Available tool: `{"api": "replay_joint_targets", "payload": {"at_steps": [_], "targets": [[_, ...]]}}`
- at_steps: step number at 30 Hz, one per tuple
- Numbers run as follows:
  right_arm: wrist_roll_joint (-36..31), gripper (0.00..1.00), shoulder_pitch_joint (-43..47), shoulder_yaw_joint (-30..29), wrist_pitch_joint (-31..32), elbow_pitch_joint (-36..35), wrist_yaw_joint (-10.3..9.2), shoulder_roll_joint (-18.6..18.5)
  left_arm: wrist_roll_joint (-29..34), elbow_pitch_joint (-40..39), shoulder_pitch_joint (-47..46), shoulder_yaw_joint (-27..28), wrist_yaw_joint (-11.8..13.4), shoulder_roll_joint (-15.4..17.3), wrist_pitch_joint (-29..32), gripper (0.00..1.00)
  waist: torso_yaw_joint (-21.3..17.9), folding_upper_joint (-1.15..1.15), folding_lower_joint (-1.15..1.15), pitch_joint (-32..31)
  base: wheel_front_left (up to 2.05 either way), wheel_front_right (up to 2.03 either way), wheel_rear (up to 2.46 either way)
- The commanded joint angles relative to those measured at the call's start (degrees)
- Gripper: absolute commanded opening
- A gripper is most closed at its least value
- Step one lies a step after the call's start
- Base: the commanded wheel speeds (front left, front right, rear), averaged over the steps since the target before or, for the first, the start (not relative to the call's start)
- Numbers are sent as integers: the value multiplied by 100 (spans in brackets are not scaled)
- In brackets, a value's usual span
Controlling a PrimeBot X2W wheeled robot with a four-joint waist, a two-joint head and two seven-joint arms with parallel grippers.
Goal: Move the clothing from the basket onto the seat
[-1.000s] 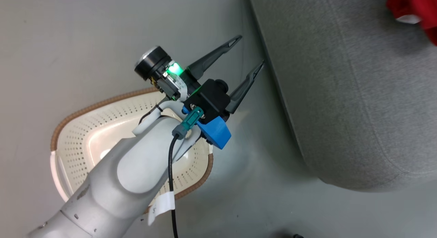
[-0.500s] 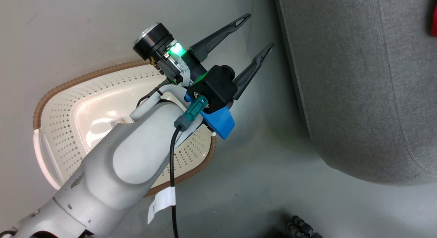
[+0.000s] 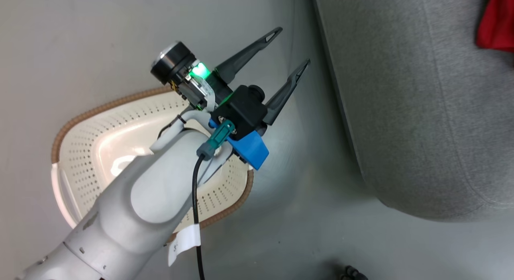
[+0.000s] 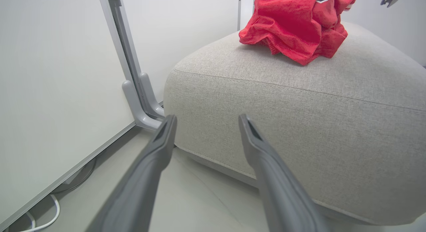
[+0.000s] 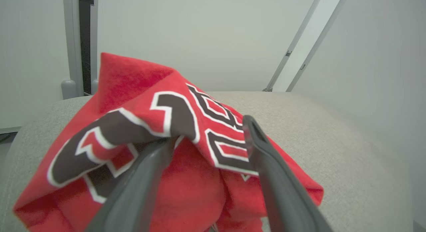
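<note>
Seat (image 4: 299, 125): grey upholstered cushion with a seam.
Clothing (image 4: 293, 29): red heap on the seat's top.
Right gripper (image 5: 208, 132): over the seat, its 2 fingers spread apart.
Jersey (image 5: 159, 115): red with black, white-edged numbers, lying on the seat and draped over one of the right gripper's fingertips.
Left gripper (image 3: 292, 47): jaws wide apart, beside the seat's edge.
Basket (image 3: 100, 111): cream with a braided rim, on the floor near the seat's corner.

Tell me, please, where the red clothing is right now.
The clothing lies bunched on top of the grey seat, at the top of the left wrist view, and the open right gripper straddles a fold.
</note>
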Motion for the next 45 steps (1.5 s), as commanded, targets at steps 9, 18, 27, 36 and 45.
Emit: {"api": "replay_joint_targets", "payload": {"at_steps": [9, 18, 27, 36, 45], "targets": [[204, 100, 1359, 568, 1, -696, -1, 110, -286, 117, 518, 227, 191, -126, -128, 100, -32, 0, 0, -1101, 0, 0, 0], [575, 100, 2073, 1524, 2, -1722, 0, 344, -488, -518, 1415, 1194, 595, 75, -134, 100, 165, 0, 0, -1955, 0, 0, 0], [721, 100, 2540, 2194, 1, -2173, 0, 625, -431, -978, 2296, 2240, 708, 19, -131, 100, 707, 0, 0, -2469, 0, 0, 0], [780, 100, 2769, 2656, 1, -2104, 0, 882, -263, -1109, 3106, 3297, 614, -266, -130, 100, 1165, 0, 0, -2880, 0, 0, 0], [740, 100, 3087, 2916, 1, -1991, 0, 1040, -9, -1104, 3762, 4048, 388, -584, -131, 100, 1457, 0, 0, -3262, 0, 0, 0]]}}
